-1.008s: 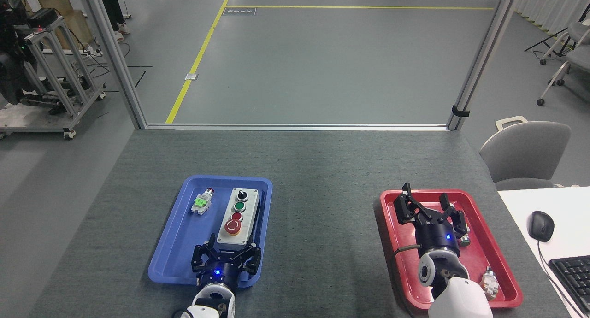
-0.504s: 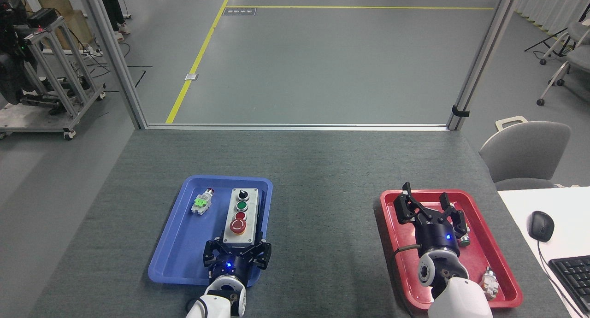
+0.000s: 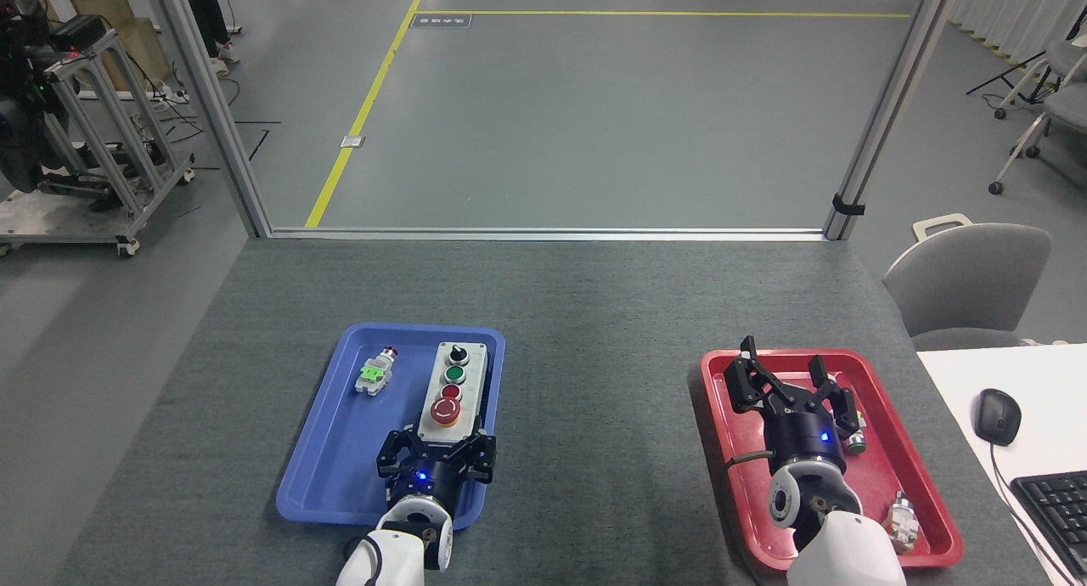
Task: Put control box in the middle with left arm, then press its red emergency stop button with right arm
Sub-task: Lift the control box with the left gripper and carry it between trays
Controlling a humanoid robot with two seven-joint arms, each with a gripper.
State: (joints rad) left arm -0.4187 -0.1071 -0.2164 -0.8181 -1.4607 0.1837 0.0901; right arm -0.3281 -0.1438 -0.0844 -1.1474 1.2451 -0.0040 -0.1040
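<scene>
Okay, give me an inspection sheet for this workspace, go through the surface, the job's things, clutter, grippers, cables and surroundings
Surface: grey felt-like table; blue tray left, red tray right.
Job's things: control box in the blue tray's right half, not yet in the middle; large red button at its near end.
Clutter: white-and-green push-button part in the blue tray; small metal parts in the red tray.
Grippers: left gripper at the box's near end, fingers either side, contact unclear; right gripper open above the red tray.
Cables: a cable from the mouse; floor cables far left.
Surroundings: white desk with keyboard, grey chair, metal cart, yellow floor lines.
</scene>
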